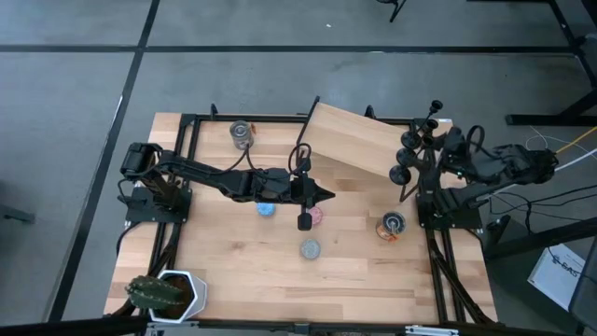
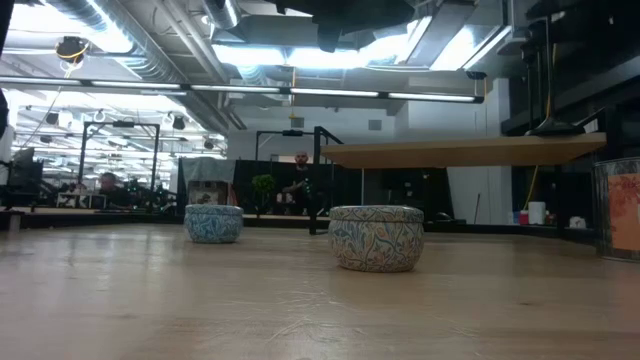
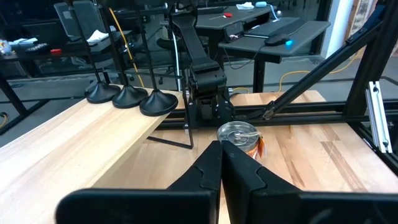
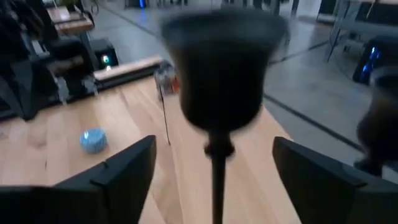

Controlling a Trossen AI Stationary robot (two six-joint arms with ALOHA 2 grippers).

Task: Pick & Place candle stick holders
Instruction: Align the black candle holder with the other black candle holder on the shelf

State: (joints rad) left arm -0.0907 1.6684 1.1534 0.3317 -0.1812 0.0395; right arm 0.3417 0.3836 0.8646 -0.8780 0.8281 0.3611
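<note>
From above, three black candle holders [image 1: 410, 149] stand close together at the right end of a raised wooden board [image 1: 359, 138] on the table [image 1: 233, 252]; the right pincer [image 1: 438, 147] sits right beside them at the table's right edge, while the left pincer [image 1: 322, 195] reaches over the table's middle, well apart from them, near a blue disc [image 1: 266, 210], a pink disc [image 1: 315, 216] and a grey disc [image 1: 310, 249]. At table height, two patterned tins [image 2: 376, 237] sit on the wood. The left wrist view shows the left pincer [image 3: 222, 163] with fingers pressed together and empty, a metal can [image 3: 237, 134] beyond it and the holders' round bases [image 3: 127, 96] on the board. The right wrist view shows the right pincer [image 4: 211, 168] spread wide, a holder's cup and stem [image 4: 214, 81] standing between its fingers, untouched
</note>
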